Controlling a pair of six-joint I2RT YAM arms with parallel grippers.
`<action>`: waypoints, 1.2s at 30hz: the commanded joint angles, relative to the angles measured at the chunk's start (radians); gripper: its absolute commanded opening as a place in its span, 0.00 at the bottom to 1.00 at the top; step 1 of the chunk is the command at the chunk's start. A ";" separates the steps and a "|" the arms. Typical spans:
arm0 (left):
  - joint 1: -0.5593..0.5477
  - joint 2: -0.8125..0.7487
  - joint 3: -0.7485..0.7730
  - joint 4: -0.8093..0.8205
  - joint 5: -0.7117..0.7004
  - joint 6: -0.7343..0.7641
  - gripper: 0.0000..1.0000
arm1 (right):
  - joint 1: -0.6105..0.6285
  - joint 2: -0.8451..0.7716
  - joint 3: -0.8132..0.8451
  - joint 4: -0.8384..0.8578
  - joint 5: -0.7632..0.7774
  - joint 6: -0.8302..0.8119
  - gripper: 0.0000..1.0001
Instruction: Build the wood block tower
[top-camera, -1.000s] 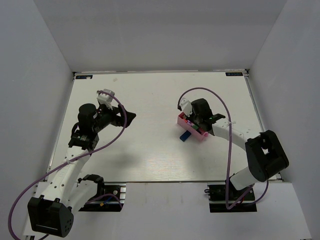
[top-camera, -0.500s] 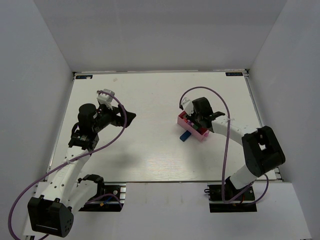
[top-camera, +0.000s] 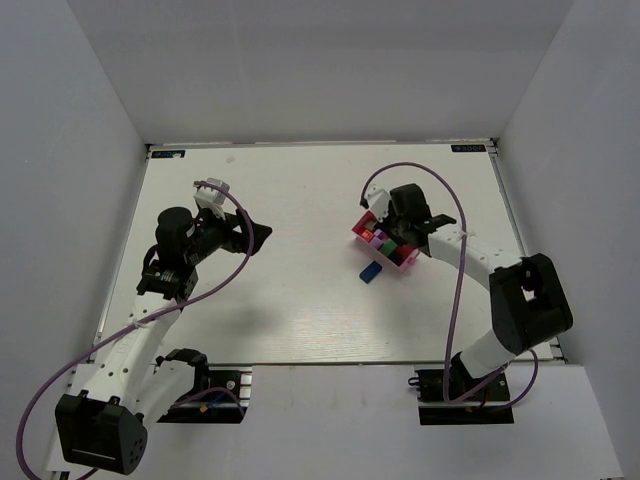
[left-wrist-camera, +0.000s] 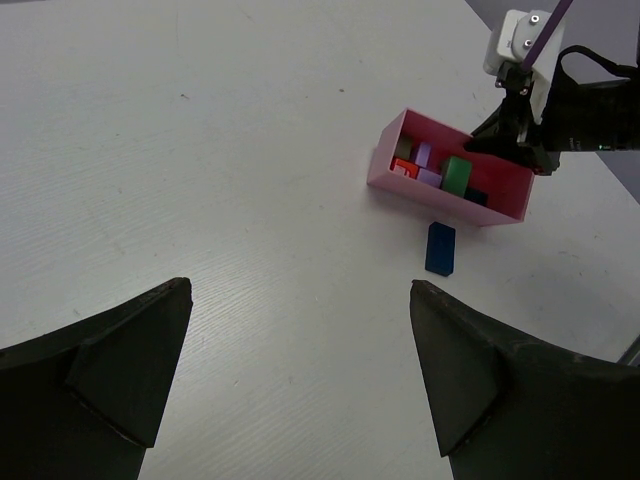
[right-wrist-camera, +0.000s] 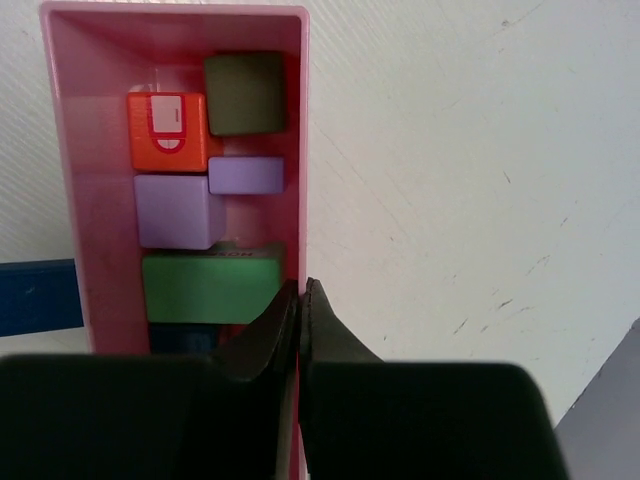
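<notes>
Surface (top-camera: 300, 200): white, both arms over it.

Pink tray (right-wrist-camera: 95, 250): right half of the surface, long axis running from far-left to near-right in the top view.

Right gripper (right-wrist-camera: 300, 290): shut, its tips pinched together on the tray's long wall on the arm's side, as far as the wrist view shows. It has no block in it.

Left gripper (left-wrist-camera: 298, 290): spread wide and holding nothing. It hangs well apart from the tray on the left half, looking toward it.

Wood blocks (right-wrist-camera: 210, 220): packed in the tray just across the pinched wall. They include a green block (right-wrist-camera: 210, 285) nearest the tips, then a lilac cube (right-wrist-camera: 172, 210), a red block (right-wrist-camera: 167, 130) and a dark block (right-wrist-camera: 245, 92) at the far end. Nothing is stacked yet.

Blue block (left-wrist-camera: 439, 248): alone on the surface just beside the tray's opposite long wall, lying end-on to it.

Judgement: the right arm is much the nearer. Reaching any block means letting go of the wall and shifting sideways over the tray.
</notes>
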 joint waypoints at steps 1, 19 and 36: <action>-0.003 -0.005 0.016 0.015 0.020 -0.005 1.00 | -0.005 -0.083 -0.018 0.050 0.054 -0.008 0.00; -0.003 -0.005 0.016 0.015 0.020 -0.005 1.00 | 0.161 0.033 -0.415 1.116 0.709 -0.698 0.00; -0.003 -0.005 0.016 0.015 0.020 -0.005 1.00 | 0.259 0.391 -0.625 2.067 0.758 -1.228 0.16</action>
